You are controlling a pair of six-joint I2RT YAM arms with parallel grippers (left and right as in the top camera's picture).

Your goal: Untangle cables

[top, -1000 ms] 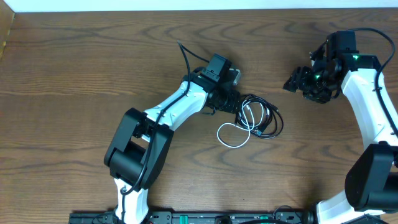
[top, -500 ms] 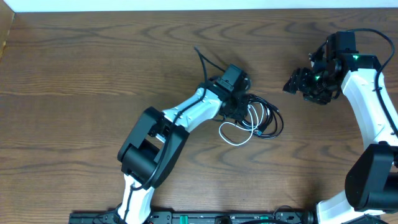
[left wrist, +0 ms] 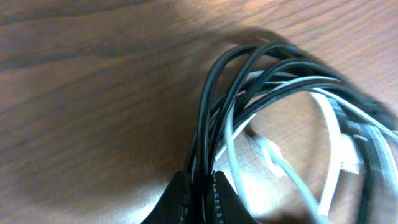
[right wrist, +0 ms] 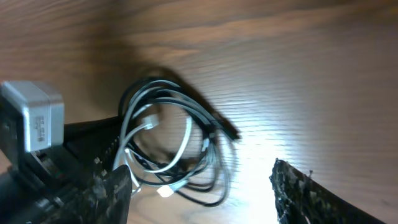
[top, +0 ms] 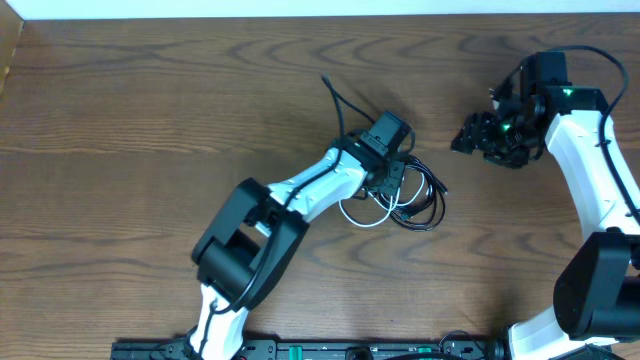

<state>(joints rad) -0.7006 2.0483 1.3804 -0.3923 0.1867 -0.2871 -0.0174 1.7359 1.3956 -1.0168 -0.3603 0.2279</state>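
A tangle of thin cables lies mid-table: black loops (top: 432,200) with one white cord (top: 362,218) woven through. My left gripper (top: 393,176) is shut on several black strands (left wrist: 214,106) at the tangle's left side; the white cord with its small plug (left wrist: 272,152) runs beside them. My right gripper (top: 478,132) is open and empty, held above the table to the upper right of the tangle. From the right wrist view the tangle (right wrist: 186,143) lies beyond its open fingers (right wrist: 202,190).
The wooden table (top: 120,130) spreads around the tangle. A thicker black arm cable (top: 335,92) sticks up behind the left wrist. The left arm (top: 290,195) reaches diagonally from the front.
My left gripper has moved right and slightly down, pushing into the tangle and bunching the black loops; the white loop shifted left under the arm. The right gripper has barely moved.
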